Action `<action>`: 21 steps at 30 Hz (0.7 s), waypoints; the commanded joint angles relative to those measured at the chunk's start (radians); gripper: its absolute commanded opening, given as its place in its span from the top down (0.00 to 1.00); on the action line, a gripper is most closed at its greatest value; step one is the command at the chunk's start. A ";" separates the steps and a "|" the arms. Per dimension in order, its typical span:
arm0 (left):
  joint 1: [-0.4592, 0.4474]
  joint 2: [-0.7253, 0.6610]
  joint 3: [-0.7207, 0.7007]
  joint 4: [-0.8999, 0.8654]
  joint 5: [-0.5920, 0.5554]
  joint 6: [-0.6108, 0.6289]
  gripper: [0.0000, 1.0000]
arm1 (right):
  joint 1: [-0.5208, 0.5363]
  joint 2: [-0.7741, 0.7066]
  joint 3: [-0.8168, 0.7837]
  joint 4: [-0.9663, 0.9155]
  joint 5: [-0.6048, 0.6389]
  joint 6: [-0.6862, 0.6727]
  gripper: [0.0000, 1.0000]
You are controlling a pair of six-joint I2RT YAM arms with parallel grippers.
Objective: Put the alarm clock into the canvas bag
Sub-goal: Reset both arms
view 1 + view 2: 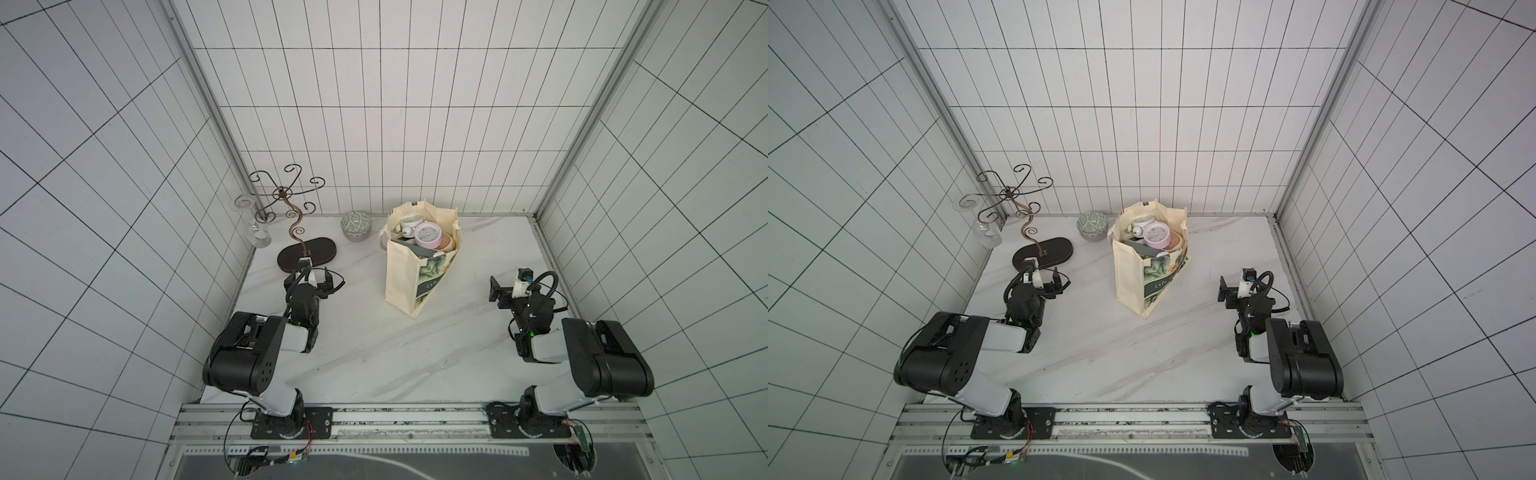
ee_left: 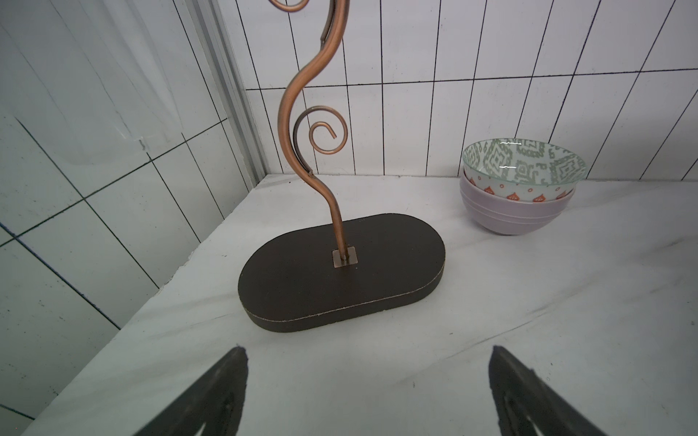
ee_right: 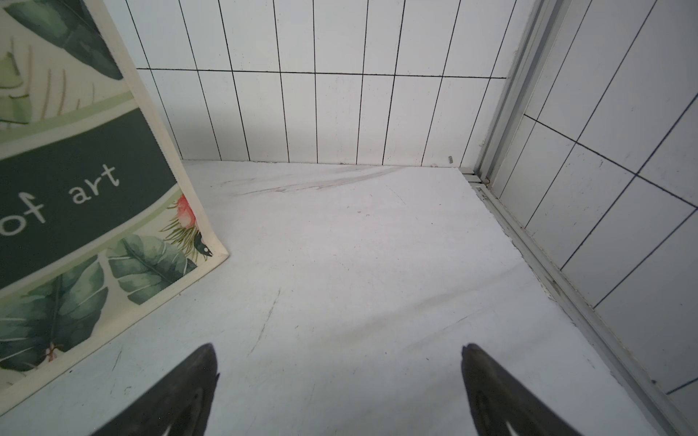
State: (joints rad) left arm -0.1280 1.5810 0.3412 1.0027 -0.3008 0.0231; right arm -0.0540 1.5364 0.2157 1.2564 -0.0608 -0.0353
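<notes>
Left pincer (image 2: 366, 351), right pincer (image 3: 338, 345), wide open, empty

Canvas bag (image 3: 75, 188) by right hand (image 3: 340, 351): cream, green leaves, dk green band w/ white lettering, orange flower. Alarm clock (image 1: 428, 237): pale pink. Ahead of left hand (image 2: 368, 355): stand (image 2: 340, 271), copper stem, dk brown base; patterned bowl (image 2: 525, 166), green-on-white, orange marks; lilac bowl (image 2: 513, 217). Table (image 1: 374, 340): white, grey veins.

A copper scroll-wire stand (image 1: 306, 257) on a dark oval base stands on the marbled counter (image 1: 395, 345). Two nested bowls (image 1: 356, 225) sit near its right. A clear wine glass hangs upside down from the stand's left arm.
</notes>
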 commanded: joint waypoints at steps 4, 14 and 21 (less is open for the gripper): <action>0.002 -0.009 0.016 -0.004 0.006 0.002 0.03 | -0.004 0.010 0.039 0.003 -0.005 0.005 0.00; 0.002 -0.009 0.015 -0.004 0.006 0.001 0.03 | -0.003 0.010 0.039 0.003 -0.005 0.005 0.00; 0.009 -0.003 0.021 -0.004 0.019 0.000 0.03 | -0.004 0.009 0.039 0.002 -0.005 0.005 0.00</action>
State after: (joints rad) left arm -0.1261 1.5810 0.3443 0.9897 -0.2966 0.0227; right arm -0.0540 1.5368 0.2157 1.2564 -0.0608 -0.0353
